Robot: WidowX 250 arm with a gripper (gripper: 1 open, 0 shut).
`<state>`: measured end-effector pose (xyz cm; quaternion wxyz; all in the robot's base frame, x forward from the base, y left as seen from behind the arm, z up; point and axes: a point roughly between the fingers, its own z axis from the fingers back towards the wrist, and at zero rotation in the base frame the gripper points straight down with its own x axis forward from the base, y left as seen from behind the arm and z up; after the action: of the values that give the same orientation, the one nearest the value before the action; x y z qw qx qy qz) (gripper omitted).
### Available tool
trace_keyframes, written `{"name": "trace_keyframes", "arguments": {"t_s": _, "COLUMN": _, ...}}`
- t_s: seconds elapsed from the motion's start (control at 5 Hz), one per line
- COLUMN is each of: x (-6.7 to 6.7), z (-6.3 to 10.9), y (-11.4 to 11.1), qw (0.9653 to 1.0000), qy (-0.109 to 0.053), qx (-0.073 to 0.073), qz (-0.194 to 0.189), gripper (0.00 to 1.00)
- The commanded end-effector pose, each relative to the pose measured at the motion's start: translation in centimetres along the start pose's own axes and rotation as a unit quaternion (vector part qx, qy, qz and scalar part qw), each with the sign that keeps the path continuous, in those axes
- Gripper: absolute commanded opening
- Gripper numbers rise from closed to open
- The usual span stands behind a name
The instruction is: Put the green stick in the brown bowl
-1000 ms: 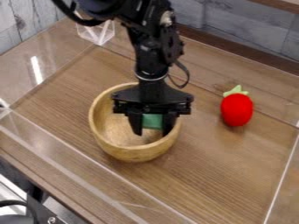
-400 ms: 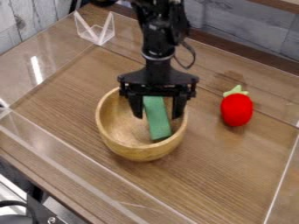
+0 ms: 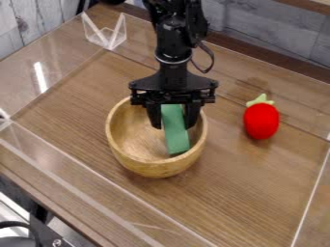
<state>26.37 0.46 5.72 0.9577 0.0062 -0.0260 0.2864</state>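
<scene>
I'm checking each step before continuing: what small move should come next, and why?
Probably lift the gripper straight up, slightly open: the green stick already lies inside the brown bowl, while the fingers are on either side of the stick's upper end.

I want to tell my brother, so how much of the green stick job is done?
Nearly all of it, I think! The green stick already lies inside the brown bowl. The fingers are on either side of its upper end, and I can't tell if they're touching it. What's left is probably just the arm moving away.
</scene>
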Motion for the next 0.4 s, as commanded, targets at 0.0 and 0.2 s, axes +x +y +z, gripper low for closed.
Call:
{"name": "trace_keyframes", "arguments": {"t_s": 0.0, "x": 0.34, "z": 0.93, "y": -0.07, "qw": 0.9998, "qy": -0.018, "qx": -0.007, "qz": 0.008, "gripper": 0.00}}
{"name": "trace_keyframes", "arguments": {"t_s": 0.2, "x": 0.02, "z": 0.98, "y": 0.05, "qw": 0.9997, "qy": -0.018, "qx": -0.008, "qz": -0.012, "gripper": 0.00}}
